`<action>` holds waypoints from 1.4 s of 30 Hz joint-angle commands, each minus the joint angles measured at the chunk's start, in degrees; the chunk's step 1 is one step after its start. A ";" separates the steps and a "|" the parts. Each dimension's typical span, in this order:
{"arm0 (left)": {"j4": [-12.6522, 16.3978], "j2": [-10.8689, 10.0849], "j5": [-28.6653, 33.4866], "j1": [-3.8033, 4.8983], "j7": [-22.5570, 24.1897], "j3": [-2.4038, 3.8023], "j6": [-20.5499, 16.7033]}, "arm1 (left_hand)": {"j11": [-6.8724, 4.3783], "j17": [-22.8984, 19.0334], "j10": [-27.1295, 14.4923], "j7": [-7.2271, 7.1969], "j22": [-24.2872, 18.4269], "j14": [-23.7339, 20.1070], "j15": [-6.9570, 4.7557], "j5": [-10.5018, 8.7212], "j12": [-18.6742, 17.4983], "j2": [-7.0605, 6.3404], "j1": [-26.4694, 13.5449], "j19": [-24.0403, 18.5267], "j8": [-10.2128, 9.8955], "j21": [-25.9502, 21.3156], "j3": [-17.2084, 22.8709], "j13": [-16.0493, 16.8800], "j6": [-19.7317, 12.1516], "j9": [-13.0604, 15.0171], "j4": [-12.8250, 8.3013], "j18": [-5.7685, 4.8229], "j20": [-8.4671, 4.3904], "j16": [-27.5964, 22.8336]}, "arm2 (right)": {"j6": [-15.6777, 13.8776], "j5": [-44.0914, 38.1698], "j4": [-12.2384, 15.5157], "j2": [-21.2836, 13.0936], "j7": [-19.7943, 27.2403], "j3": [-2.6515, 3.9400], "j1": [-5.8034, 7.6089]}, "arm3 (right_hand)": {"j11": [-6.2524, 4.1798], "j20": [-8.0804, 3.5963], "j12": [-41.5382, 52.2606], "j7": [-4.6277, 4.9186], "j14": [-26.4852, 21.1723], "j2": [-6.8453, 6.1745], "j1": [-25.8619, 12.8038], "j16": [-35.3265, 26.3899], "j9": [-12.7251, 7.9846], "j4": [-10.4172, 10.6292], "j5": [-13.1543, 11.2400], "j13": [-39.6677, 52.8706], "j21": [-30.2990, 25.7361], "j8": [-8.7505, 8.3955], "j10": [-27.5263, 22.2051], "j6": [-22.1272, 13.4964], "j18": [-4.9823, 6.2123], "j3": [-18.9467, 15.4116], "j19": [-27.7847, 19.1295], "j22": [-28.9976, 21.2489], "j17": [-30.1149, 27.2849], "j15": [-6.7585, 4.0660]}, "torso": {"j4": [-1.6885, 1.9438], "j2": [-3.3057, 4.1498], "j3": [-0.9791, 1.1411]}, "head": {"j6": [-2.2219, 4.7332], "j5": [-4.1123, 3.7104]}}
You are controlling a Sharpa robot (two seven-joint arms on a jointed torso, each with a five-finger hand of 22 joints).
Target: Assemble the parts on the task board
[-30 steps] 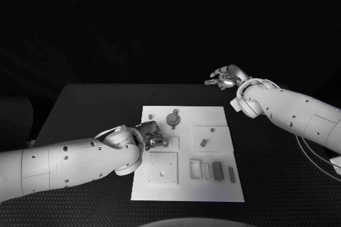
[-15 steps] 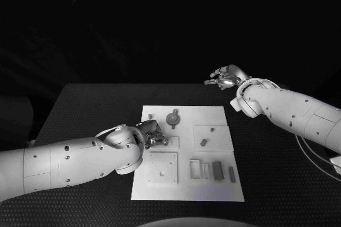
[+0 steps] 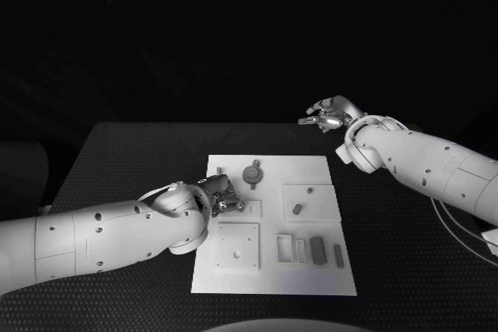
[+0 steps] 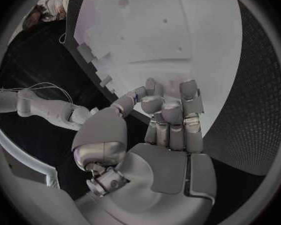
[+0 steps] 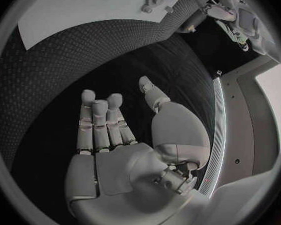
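Left robot hand (image 3: 221,195) slightly farther forward

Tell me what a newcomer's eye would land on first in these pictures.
First the white board, bright in the middle of the black table, with small grey parts on it. Next the left hand, fingers curled, over the board's left edge. Then the right hand, open and holding nothing, beyond the board over the table's far edge.
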 commanded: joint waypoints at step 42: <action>0.42 -0.12 2.31 -0.05 -0.35 0.01 0.59 | -0.88 -0.33 -0.70 -6.10 0.97 -0.59 -0.37 -0.31 0.26 2.88 0.80 0.21 0.09 0.11 -0.32 -0.31 13.07 -0.01 0.09 1.62 0.07 0.32 | 0.88 0.09 -0.07 0.08 0.08 0.01 -0.25 | -0.24 0.26 0.40 0.00 -0.09 0.14 -0.86 0.40 -0.10 0.14 0.02 -0.24 -0.30 0.32 -8.78 0.45 0.85 -0.15 -0.08 0.09 -0.19 -0.50 | 0.02 0.00 0.03 | -0.15 0.06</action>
